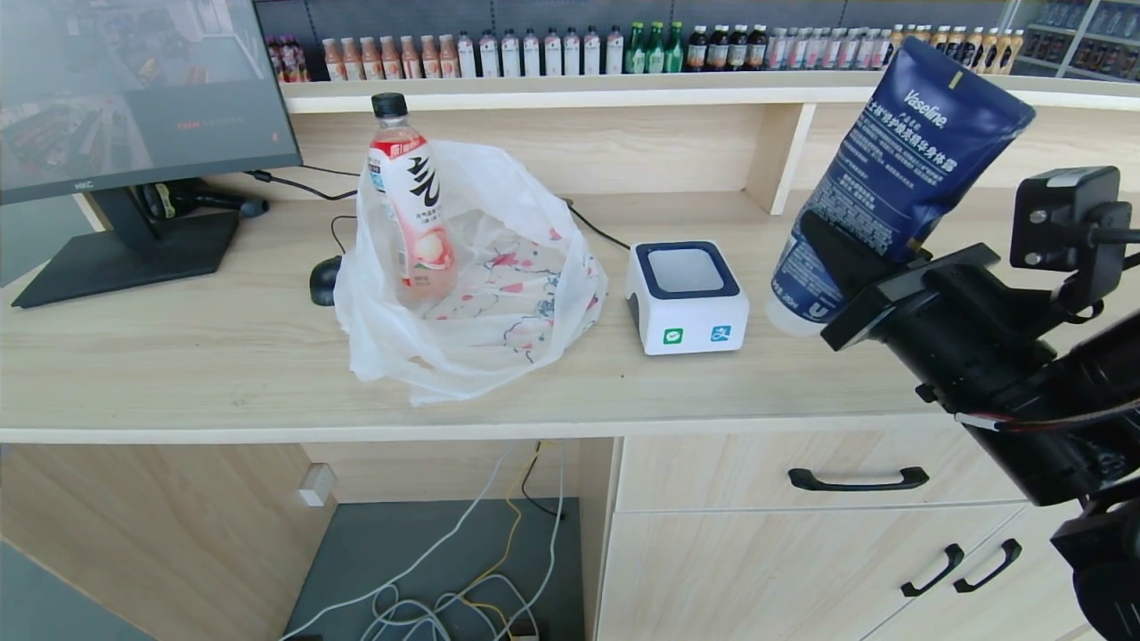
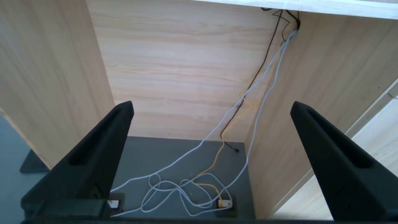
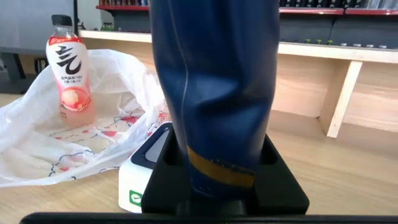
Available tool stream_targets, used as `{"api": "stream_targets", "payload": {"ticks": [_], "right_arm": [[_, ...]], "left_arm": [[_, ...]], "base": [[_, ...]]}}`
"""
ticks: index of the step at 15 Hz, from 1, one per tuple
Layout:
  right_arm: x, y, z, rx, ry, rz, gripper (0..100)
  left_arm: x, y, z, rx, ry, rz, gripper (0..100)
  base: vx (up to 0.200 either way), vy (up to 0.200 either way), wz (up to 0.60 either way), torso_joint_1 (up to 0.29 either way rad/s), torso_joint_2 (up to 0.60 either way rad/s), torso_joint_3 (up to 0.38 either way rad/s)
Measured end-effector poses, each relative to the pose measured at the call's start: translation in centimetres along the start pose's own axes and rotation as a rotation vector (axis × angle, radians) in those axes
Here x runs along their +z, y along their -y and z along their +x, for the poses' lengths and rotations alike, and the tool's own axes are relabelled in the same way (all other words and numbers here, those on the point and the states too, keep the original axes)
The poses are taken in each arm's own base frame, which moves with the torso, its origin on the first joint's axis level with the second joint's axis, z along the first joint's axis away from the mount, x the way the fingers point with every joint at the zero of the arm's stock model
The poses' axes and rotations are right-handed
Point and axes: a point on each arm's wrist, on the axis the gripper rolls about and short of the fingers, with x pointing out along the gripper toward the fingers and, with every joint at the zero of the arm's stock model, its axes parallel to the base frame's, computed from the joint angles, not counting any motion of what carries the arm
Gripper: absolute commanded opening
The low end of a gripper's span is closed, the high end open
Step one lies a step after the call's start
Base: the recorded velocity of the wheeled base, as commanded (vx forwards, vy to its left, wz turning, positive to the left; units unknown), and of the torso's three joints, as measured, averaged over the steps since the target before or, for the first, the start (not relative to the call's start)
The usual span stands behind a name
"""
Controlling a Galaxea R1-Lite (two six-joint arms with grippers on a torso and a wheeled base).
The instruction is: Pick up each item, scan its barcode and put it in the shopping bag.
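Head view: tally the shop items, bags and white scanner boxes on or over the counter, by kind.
Drink bottle: 1
Blue tube: 1
Shopping bag: 1
White scanner box: 1
Total: 4

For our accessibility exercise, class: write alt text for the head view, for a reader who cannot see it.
The right gripper holds a dark blue tube tilted above a wooden counter, right of a small white scanner. Left of the scanner, a pink drink bottle stands in an open white shopping bag.
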Motion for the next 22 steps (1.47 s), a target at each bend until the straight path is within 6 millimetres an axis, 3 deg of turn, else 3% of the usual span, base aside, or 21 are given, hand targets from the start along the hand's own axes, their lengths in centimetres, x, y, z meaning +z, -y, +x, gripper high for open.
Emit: {"api": "stream_targets", "payload": {"ticks": [6, 12, 22], "right_arm": [[0.4, 0.1, -1.4, 0.0, -0.014, 0.028, 0], [1.2, 0.3, -1.3, -0.005, 0.016, 0.032, 0], [2.1, 0.7, -1.4, -0.022, 0.049, 0.028, 0]], "left_arm": [[0.0, 0.0, 0.0, -0.001, -0.001, 0.002, 100], [0.0, 0.0, 0.0, -0.001, -0.001, 0.0, 100], [0.0, 0.0, 0.0, 0.0, -0.002, -0.002, 100]], "base": [[0.0, 0.0, 0.0, 0.0, 0.0, 0.0], [0.0, 0.0, 0.0, 0.0, 0.0, 0.0], [0.0, 0.2, 0.0, 0.003, 0.0, 0.003]]}}
